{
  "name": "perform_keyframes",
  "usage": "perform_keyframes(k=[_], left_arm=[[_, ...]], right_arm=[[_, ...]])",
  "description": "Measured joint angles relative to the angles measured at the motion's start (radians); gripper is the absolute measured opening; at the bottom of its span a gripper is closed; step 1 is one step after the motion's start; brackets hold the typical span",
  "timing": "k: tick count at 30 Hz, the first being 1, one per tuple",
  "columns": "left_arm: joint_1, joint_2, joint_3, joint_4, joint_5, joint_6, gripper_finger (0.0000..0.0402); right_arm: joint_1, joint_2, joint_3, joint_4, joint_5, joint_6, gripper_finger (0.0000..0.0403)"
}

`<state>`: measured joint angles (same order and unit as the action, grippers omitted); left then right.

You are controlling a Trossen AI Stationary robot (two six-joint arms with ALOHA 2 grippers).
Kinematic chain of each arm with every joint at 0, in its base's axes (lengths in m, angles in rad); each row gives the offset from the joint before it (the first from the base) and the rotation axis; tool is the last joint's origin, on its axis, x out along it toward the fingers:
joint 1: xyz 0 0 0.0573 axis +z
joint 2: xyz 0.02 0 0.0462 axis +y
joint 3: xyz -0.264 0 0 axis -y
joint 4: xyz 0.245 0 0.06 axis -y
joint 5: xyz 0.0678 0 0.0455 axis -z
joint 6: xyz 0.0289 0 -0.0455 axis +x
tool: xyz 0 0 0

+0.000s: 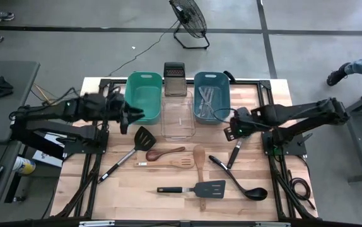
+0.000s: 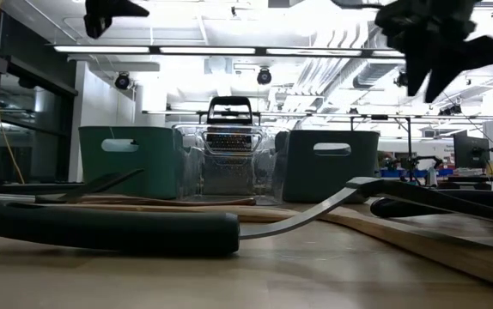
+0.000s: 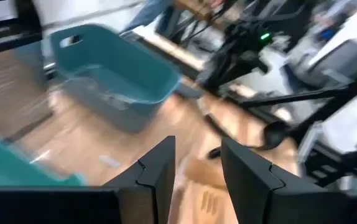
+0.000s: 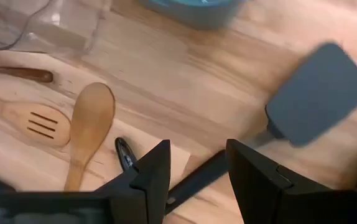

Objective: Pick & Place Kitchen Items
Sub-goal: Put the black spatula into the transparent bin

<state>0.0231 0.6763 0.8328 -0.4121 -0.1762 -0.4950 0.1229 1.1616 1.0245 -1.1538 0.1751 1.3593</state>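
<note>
Wooden utensils and black plastic ones lie scattered over the middle and near part of the worktop (image 1: pixel 168 195): a black turner (image 1: pixel 144 135) toward the left edge, a dark wooden spoon (image 1: pixel 164 153) and slotted wooden spatula (image 1: pixel 181 163) mid-worktop, a pale wooden spoon (image 1: pixel 198 155), a second black turner (image 1: pixel 209 188) and a black ladle (image 1: pixel 244 184) nearer the front edge. Silver pieces already sit in the blue tub (image 1: pixel 210 94) at the far edge; the teal tub (image 1: pixel 144 94) and the clear tub (image 1: pixel 177 120) look empty. Right end effector (image 1: pixel 236 129) hangs above the worktop by the blue tub, fingers (image 4: pixel 153 171) parted a moderate width, nothing held; its wrist view looks down on a black handle (image 4: pixel 125 152). Left end effector (image 1: pixel 128 118) hovers by the teal tub, also part open and empty. Judgement: a pick is being set up. To do well, centre over a handle's straight run, turn the fingers square across it, descend until they straddle it, then close; avoid neighbouring handles.
</note>
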Motion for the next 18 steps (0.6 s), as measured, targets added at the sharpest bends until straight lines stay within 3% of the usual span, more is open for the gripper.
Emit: perform_keyframes(k=[4,12,18], left_arm=[[-0.073,-0.032,-0.076,0.113,-0.024,0.005,0.0127],[-0.11,-0.063,-0.084,0.118,-0.013,0.074,0.0127],[-0.109,-0.137,-0.084,0.117,-0.011,0.142,0.0127]], right_arm=[[0.076,-0.012,-0.024,-0.029,0.03,0.192,0.0148],[0.172,0.009,-0.127,-0.043,0.027,0.538,0.0149],[0.208,0.028,-0.223,0.002,0.002,0.756,0.0188]])
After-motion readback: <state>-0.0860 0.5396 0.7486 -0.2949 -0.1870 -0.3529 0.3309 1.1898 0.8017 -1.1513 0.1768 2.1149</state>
